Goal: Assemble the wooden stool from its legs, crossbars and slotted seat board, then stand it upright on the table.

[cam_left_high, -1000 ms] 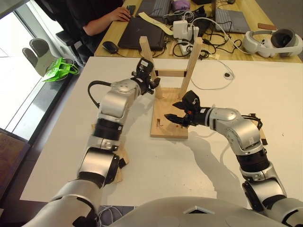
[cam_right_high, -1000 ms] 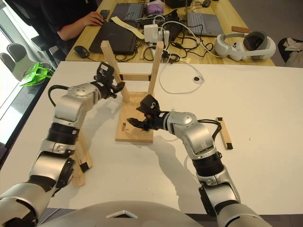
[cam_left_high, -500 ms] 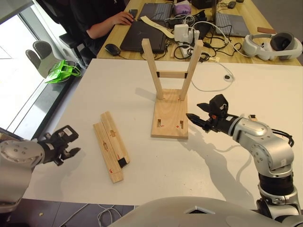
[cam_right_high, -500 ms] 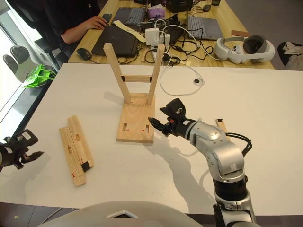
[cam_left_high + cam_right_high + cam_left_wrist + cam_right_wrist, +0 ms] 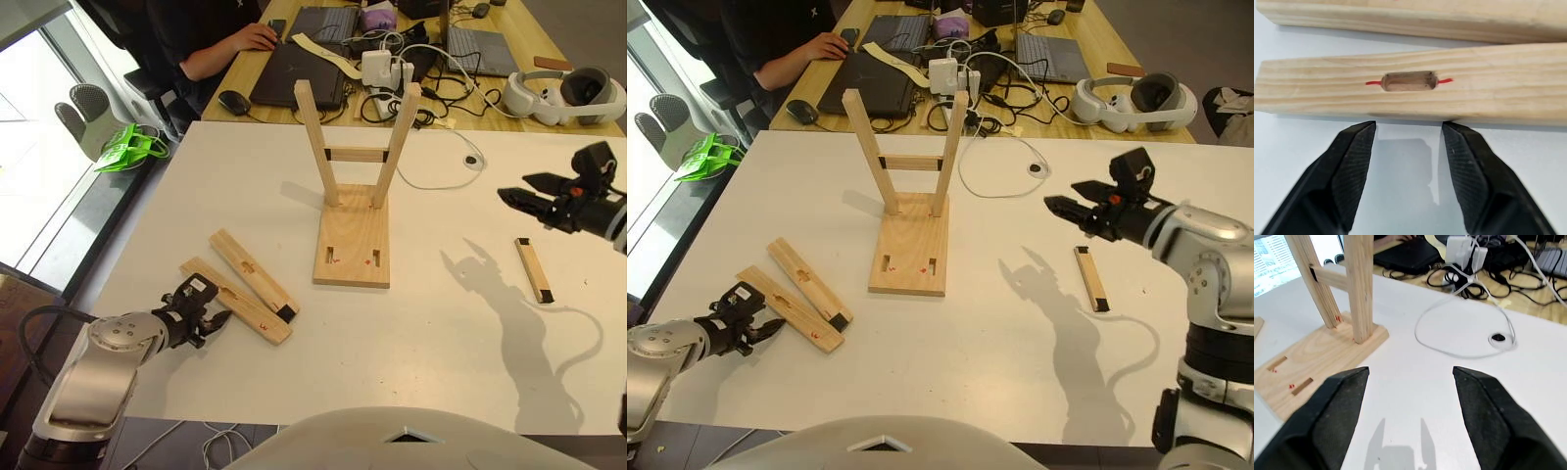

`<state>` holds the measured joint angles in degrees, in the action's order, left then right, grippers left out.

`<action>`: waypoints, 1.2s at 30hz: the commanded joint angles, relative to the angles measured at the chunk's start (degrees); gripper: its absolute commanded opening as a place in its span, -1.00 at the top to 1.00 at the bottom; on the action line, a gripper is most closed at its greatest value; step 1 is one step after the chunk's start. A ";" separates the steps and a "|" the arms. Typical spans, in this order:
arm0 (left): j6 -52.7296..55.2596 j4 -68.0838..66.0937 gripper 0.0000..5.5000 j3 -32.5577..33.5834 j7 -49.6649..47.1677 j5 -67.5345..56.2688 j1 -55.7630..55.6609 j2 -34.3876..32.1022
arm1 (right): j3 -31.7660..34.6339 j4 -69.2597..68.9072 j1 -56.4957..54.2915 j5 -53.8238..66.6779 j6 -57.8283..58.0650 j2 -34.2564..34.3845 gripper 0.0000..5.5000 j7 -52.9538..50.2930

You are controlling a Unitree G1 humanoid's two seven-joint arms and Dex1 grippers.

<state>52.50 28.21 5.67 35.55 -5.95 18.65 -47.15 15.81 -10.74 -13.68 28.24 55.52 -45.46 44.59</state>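
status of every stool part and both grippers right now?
Seat board: lying flat, two slots empty.
Fitted legs: two, upright in the board.
Fitted crossbar: joined between them.
Loose legs: two, lying flat.
Loose crossbar: lying flat.
Left gripper: open, by a loose leg.
Right gripper: open, empty.

In the left wrist view the slotted leg (image 5: 1488, 98) runs off the picture at the right, and the second leg (image 5: 1400, 19) beyond it is also cut along its far side by the picture's edge. Whether the tips of the left gripper (image 5: 1408, 127) touch the slotted leg's near face cannot be told. The right wrist view cuts the two upright legs (image 5: 1362, 279) off partway up and crops the seat board (image 5: 1317, 357). The red marks (image 5: 1292, 386) by the board's slots are too small to read
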 commanded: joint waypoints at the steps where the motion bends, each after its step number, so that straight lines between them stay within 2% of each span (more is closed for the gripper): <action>1: -0.91 -2.75 0.07 -1.93 -1.98 1.26 -2.37 1.14 | -1.03 4.04 4.95 -1.89 -3.19 -4.03 -0.18 3.35; 6: -4.82 -6.04 0.07 -3.95 -2.74 2.18 -5.59 1.30 | -2.68 8.32 7.41 -3.81 -6.72 -5.56 -0.18 5.52; 11: -7.56 -10.86 0.07 -7.98 -3.73 3.29 -14.11 3.59 | -5.64 13.60 7.94 -7.30 -9.37 -6.90 -0.18 5.96; 15: -10.37 -16.09 0.07 -12.88 -4.25 6.04 -21.28 5.18 | -7.79 20.54 4.56 -11.04 -9.37 -2.39 -0.18 -0.34; 23: -12.22 -19.65 0.07 -14.17 -4.96 7.44 -24.35 7.12 | -1.29 23.57 3.15 -7.47 -1.35 6.02 -0.18 -10.12; 31: -13.76 -22.78 0.07 -15.93 -6.41 8.30 -30.45 12.65 | 1.33 21.95 5.01 -6.34 0.51 8.03 -0.18 -13.04; 36: -13.27 -23.91 0.07 -17.59 -8.74 8.31 -35.62 19.07 | 1.58 22.36 4.86 -7.11 -2.42 7.66 -0.18 -13.47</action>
<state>38.90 4.30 -10.83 27.42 2.06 -14.99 -30.09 17.04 11.63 -8.82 21.41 54.26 -37.96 31.51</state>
